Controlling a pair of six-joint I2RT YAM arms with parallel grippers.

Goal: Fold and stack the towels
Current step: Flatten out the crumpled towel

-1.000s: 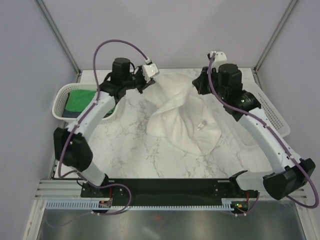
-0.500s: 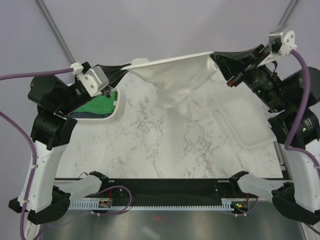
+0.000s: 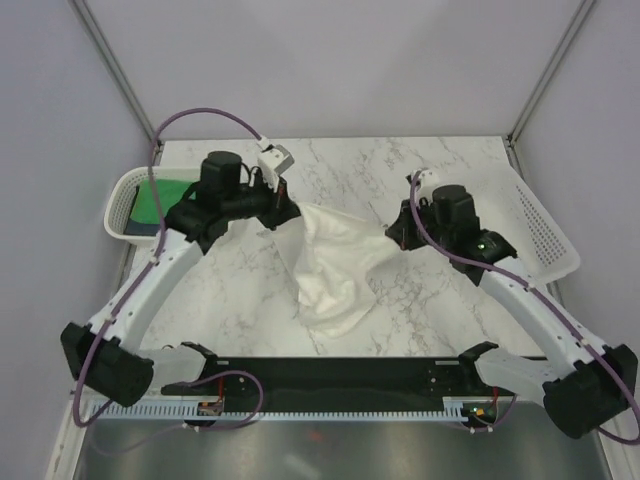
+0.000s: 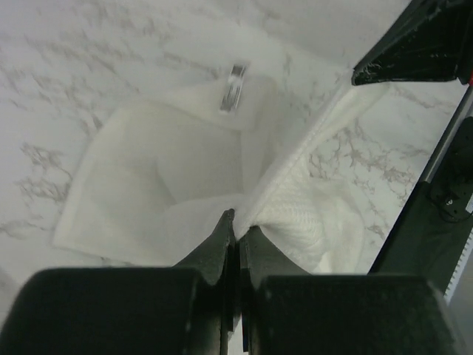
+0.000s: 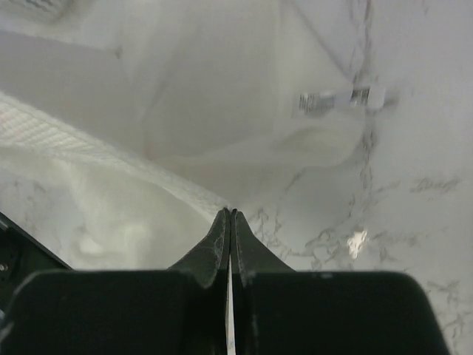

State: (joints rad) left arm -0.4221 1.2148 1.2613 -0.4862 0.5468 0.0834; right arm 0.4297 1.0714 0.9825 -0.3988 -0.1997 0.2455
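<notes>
Where two white robot arms reach in from the near edge of a grey-veined marble counter (image 3: 240, 290), a large white towel (image 3: 335, 265) is strung between them near the middle of the surface. The left claw (image 3: 288, 212) has its two black fingers pressed together on one upper corner of the cloth; the left wrist view shows the hemmed edge pinched right at the fingertips (image 4: 225, 229). The right claw (image 3: 395, 232) is likewise clamped tight on the opposite upper corner, and its own camera shows the ribbed hem running into the closed fingertips (image 5: 222, 225). Between the two grips the top edge sags a little, and the rest of the towel drops in loose folds, its lower part crumpled on the counter closer to the arm bases. A small sewn label (image 4: 232, 89) shows on the cloth lying below. At the far left edge of the counter stands a white perforated basket (image 3: 118, 205) with a bright green towel (image 3: 160, 198) folded inside it, well apart from the white one. A second basket (image 3: 545, 225), shallow, white and perforated, lies along the right edge of the counter, beyond the right arm.
</notes>
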